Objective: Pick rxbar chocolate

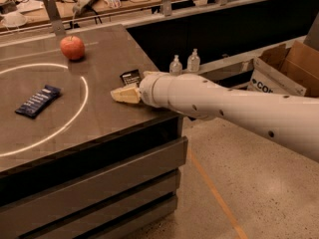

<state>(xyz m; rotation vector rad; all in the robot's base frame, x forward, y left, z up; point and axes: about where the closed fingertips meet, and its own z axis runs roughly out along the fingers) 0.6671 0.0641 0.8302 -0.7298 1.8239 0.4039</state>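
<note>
Clock dirs as seen in the view. White arm (224,108) comes in from 3 o'clock, low over the R edge of the desk (107,121). The tool (125,93) is at its tip, a tan wedge down at the desk top near the R edge, pointing to 9 o'clock. Can't tell how far open the tool is, or whether it has hold of anything.

Rxbar chocolate (130,76): black wrapper w/ white text, lying flat on the desk just at 12 o'clock of the tool, close by the arm's end. Can't tell if they touch.

White ring (86,89) is marked on the desk top, its R arc near the tool at 9 o'clock. Blue bar (38,101) lies inside the ring, well apart from the tool. Apple (73,48) sits upright at 11 o'clock of the tool, just outside the ring's far arc.

Beyond the desk, 2 small clear bottles (184,63) stand side by side at 2 o'clock of the tool. Open cardboard box (286,71) is on the floor at far R.
</note>
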